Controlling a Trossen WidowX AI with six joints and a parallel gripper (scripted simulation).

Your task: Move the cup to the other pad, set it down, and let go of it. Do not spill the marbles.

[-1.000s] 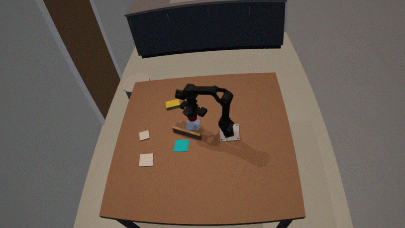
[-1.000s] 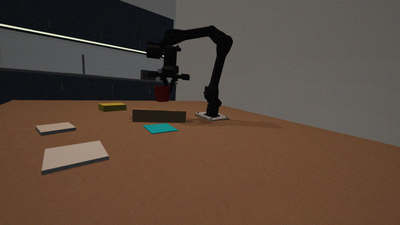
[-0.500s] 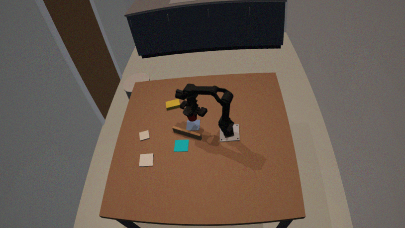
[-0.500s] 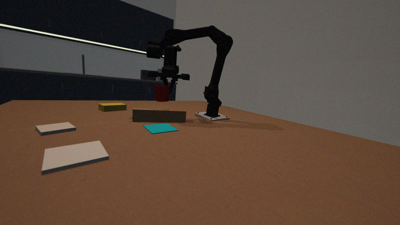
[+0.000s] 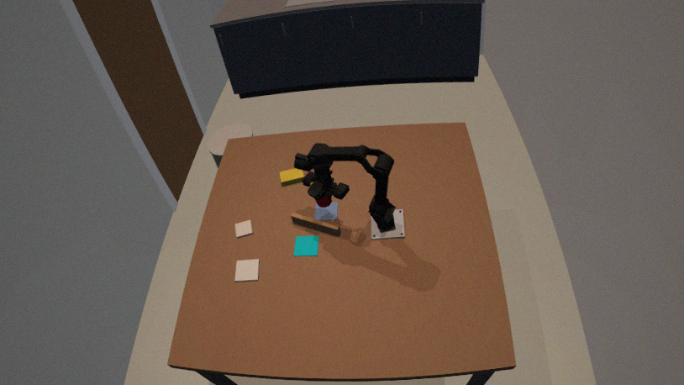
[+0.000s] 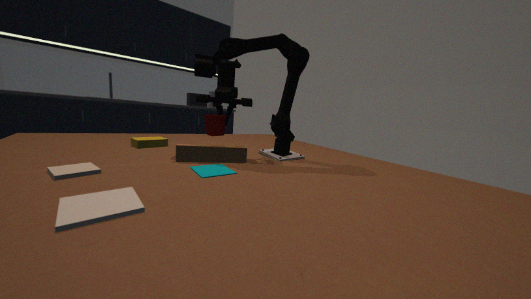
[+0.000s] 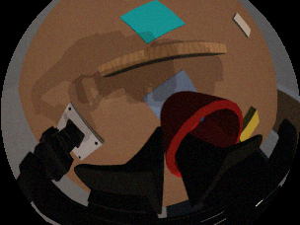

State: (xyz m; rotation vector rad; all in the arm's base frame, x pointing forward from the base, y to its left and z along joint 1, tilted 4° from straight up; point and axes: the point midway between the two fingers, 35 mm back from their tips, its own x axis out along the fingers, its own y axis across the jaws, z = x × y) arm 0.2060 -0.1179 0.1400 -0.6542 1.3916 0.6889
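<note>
I've got the red cup (image 6: 215, 124) pinched by its rim, my gripper (image 6: 224, 110) squeezed nearly closed on the wall of it, one finger inside and one outside as the wrist view shows it. The cup hangs upright in the air, clear above the table (image 6: 334, 222), with its base higher than the top edge of the wooden bar (image 6: 211, 153) that lies in front of it in the exterior view. From the top camera, the cup (image 5: 323, 201) sits right over the pale blue pad (image 5: 326, 211), and that pad lies just behind the wooden bar (image 5: 315, 224). On the far side of the bar from me lies the teal pad (image 5: 306, 245), flat on the table and apart from the bar. In my wrist view the cup's red rim (image 7: 191, 135) fills the lower middle of the picture, the dark inside of it opening to the right; I cannot make out the marbles in there, it's too dark. Past the rim, the pale blue pad (image 7: 173, 92) shows underneath, then the bar (image 7: 165, 57), then the teal pad (image 7: 153, 20) beyond. A yellow block (image 6: 149, 141) sits off to the side, well apart from the cup, and two white tiles (image 6: 74, 170) (image 6: 97, 206) lie nearer the exterior camera. My arm arches up from its base plate (image 6: 282, 154) and bends over, wrist pointing straight down at the cup.
</note>
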